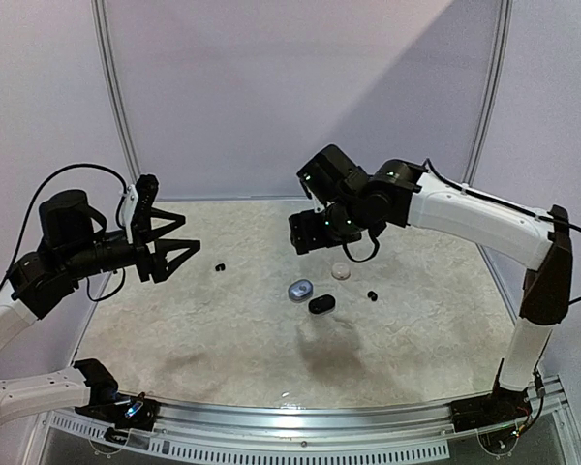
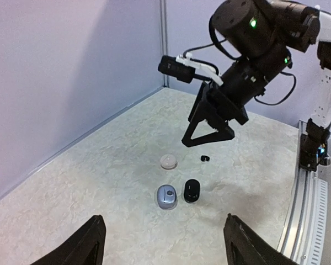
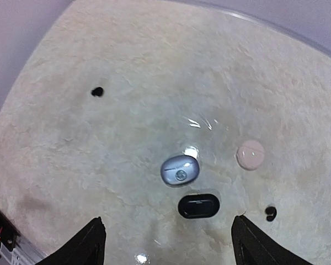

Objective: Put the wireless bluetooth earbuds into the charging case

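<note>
Earbuds not in any case: left black earbud [image 1: 220, 266] and right black earbud [image 1: 372, 294] loose on the table [image 1: 174, 339].

Left tool [image 1: 188, 233] hovers above the table's left side, jaws spread wide, nothing held. Left black earbud lies alone, well apart from the cases. Mid-table cluster: silver-grey case [image 1: 300, 289], black case [image 1: 321, 304] just beside it toward the near edge, pale round case [image 1: 341, 271] behind and to the right. Right black earbud sits near the black case, to its right. Right tool [image 3: 166, 221] hangs over the cluster, jaws spread wide, empty.
</note>
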Robot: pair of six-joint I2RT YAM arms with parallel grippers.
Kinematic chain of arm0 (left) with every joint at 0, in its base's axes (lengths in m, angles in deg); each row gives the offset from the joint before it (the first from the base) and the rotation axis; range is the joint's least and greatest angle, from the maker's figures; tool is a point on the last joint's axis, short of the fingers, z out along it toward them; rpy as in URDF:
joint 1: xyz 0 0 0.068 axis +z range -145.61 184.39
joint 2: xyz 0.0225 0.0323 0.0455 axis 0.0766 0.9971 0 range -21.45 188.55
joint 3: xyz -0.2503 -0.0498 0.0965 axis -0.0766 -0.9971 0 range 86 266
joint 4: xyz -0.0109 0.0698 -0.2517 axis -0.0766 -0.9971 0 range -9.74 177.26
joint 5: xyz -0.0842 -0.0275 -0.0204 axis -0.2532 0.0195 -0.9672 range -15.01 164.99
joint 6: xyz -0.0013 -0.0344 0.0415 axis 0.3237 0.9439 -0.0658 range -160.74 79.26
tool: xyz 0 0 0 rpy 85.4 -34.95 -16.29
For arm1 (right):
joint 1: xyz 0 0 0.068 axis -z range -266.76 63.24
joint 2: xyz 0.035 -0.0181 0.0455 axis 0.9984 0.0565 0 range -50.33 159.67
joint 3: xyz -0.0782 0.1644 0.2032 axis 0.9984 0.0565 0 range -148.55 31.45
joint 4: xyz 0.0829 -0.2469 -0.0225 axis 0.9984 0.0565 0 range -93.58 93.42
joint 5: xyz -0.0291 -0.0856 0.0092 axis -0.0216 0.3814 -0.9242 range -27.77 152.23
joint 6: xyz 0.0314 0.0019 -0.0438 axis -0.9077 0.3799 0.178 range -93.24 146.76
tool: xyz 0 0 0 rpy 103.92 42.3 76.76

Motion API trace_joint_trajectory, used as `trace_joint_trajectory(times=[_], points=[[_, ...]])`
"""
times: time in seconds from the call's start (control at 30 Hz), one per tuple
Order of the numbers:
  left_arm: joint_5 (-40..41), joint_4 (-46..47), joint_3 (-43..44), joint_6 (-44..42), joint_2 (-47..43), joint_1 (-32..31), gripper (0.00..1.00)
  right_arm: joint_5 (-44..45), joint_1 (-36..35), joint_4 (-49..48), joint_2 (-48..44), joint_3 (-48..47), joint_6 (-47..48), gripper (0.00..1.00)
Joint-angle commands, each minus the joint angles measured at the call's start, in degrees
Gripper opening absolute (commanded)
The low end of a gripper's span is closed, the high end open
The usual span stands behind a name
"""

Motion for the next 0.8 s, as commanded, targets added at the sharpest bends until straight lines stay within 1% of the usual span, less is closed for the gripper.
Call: trace_joint_trajectory(times=[0.0, 0.07, 0.17, 0.23, 0.37, 0.43, 0.5, 0.6, 0.77], points=[[6.9, -1.3, -1.2, 5.8, -0.1, 0.5, 0.75, 3.9, 3.6, 12.9, 9.6, -2.2, -15.5, 0.78], [7.4, -1.4, -1.4, 5.9, -0.6, 0.5, 0.75, 5.0, 3.7, 13.1, 12.5, -2.4, -17.5, 0.78], [7.5, -1.3, -1.8, 5.8, -1.1, 0.5, 0.75, 4.6, 3.8, 10.6, 16.7, -3.0, -19.5, 0.78], [7.4, -1.2, -1.9, 5.7, -1.1, 0.5, 0.75, 4.3, 3.8, 9.5, 20.0, -4.9, -19.0, 0.76], [7.1, -0.7, -1.9, 5.2, -1.3, 0.6, 0.75, 5.1, 3.8, 12.0, 27.1, -10.2, -15.6, 0.72], [7.2, -0.8, -1.9, 5.0, -1.5, 0.6, 0.75, 5.3, 3.8, 13.6, 29.3, -10.9, -15.0, 0.71], [7.4, -0.6, -2.0, 4.8, -1.6, 0.6, 0.75, 4.9, 3.7, 13.8, 29.6, -9.6, -15.1, 0.7], [7.4, -0.3, -2.2, 4.8, -1.7, 0.7, 0.75, 3.8, 3.5, 11.5, 28.5, -6.5, -15.3, 0.68], [7.2, 0.6, -2.3, 4.6, -1.1, 0.8, 0.75, 3.5, 3.0, 10.8, 29.2, -6.0, -14.3, 0.68]])
